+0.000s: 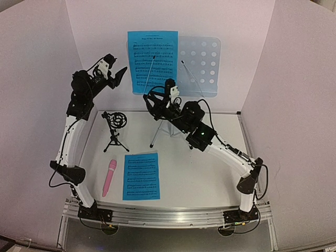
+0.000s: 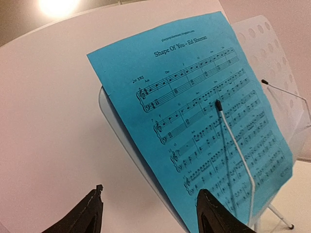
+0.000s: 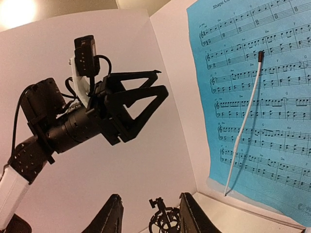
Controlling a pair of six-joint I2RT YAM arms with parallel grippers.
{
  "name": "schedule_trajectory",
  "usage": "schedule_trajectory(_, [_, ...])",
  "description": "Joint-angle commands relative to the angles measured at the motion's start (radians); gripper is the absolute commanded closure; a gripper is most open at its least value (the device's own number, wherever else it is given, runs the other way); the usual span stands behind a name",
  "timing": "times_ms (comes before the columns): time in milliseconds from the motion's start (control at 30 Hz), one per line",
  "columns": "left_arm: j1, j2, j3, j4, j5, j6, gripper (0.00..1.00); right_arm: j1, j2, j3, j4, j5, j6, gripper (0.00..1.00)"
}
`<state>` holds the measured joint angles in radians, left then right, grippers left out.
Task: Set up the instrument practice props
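Two blue sheet-music pages [image 1: 153, 62] [image 1: 141, 176], one pale-blue perforated music stand [image 1: 202, 65] carrying two wire page holders [image 1: 148, 75] [image 1: 192, 77], one pink microphone [image 1: 109, 177], one black tripod mic stand [image 1: 115, 128], two robot arms [image 1: 71, 136] [image 1: 226, 149].

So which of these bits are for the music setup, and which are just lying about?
For the job: music stand, upright blue page, flat blue page, pink microphone, black mic stand.
Just there: white backdrop panels, table.
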<state>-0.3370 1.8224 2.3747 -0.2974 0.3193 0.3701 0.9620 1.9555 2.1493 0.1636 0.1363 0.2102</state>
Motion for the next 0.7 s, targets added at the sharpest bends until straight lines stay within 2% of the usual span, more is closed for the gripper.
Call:
schedule_trajectory(0, [0.004,-0.228,-0.089,-0.177,0.035,-0.059,0.29,0.015,-0.156,-0.102,-0.225,-0.057,0.074,0.42])
schedule_trajectory(67, [0.004,-0.289,-0.130,-0.273,0.063,-0.062,0.25,0.023,-0.199,-0.149,-0.308,-0.050,0.115,0.28])
schedule_trajectory(133, [0.004,-0.366,-0.169,-0.364,0.092,-0.057,0.23,0.032,-0.230,-0.184,-0.399,-0.047,0.160,0.21])
schedule_trajectory(233, [0.004,-0.497,-0.289,-0.497,0.163,-0.007,0.23,0.048,-0.270,-0.266,-0.486,-0.065,0.234,0.20])
schedule_trajectory(333, [0.004,-0.668,-0.499,-0.613,0.309,0.090,0.23,0.059,-0.293,-0.390,-0.503,-0.102,0.339,0.20])
schedule_trajectory(400, [0.004,-0.757,-0.635,-0.708,0.350,0.151,0.23,0.062,-0.284,-0.460,-0.514,-0.115,0.390,0.20])
schedule_trajectory(567, [0.003,-0.872,-0.925,-0.939,0.263,0.277,0.26,0.062,-0.198,-0.562,-0.526,-0.112,0.511,0.20])
schedule_trajectory(667, [0.003,-0.908,-1.109,-0.996,0.175,0.345,0.27,0.050,-0.116,-0.569,-0.527,-0.139,0.596,0.20])
